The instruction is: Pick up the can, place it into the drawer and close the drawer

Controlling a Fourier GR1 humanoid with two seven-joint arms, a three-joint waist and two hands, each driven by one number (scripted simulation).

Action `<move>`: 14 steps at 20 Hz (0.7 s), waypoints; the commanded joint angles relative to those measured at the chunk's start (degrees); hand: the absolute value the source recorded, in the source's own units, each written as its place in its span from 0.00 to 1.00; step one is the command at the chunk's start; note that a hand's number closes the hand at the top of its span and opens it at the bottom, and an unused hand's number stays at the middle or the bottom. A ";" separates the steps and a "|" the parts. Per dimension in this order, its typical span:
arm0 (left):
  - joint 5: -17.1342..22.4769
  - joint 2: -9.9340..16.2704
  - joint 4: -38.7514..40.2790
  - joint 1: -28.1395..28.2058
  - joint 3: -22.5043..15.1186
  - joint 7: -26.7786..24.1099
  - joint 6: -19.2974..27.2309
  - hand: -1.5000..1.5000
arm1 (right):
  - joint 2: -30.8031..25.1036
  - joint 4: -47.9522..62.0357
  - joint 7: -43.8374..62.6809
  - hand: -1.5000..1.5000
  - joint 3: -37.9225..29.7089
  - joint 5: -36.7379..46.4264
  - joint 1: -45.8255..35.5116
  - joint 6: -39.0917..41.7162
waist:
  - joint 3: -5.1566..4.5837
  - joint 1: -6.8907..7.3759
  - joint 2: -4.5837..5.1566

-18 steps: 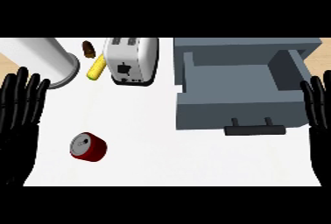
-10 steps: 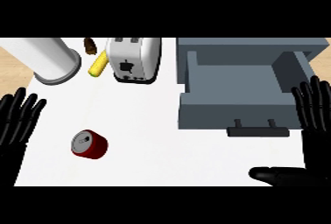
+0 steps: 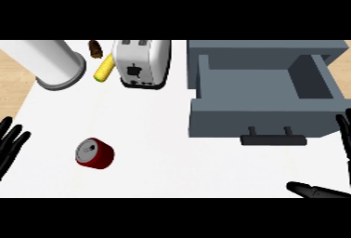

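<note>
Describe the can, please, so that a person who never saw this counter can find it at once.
Start at the grey drawer, open at the right of the white counter, then cross to the counter's near left part. The can stands there upright, alone, close to the left hand. It is the only dark red thing, with a silver top; the toaster and the white cylinder stand far behind.

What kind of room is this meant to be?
Most likely a kitchen: a white counter carries a toaster, a tall white cylinder like a paper towel roll and a red can, with an open grey drawer alongside.
</note>
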 commanded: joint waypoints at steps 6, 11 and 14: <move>5.41 -1.68 -7.43 6.06 6.00 4.64 -4.35 0.00 | -2.86 -1.41 -2.44 0.00 -9.29 -9.52 7.20 7.94 | 0.01 -0.09 -0.01; 15.37 0.45 -4.28 3.61 13.19 9.52 -3.45 0.00 | -2.40 0.02 -5.58 0.00 -11.08 -11.31 9.27 11.21 | 0.02 -0.24 0.03; 17.54 -1.54 -4.45 4.90 13.00 10.88 -3.70 0.00 | -1.81 0.62 -7.00 0.00 -11.42 -11.32 10.91 13.09 | 0.01 -0.17 0.01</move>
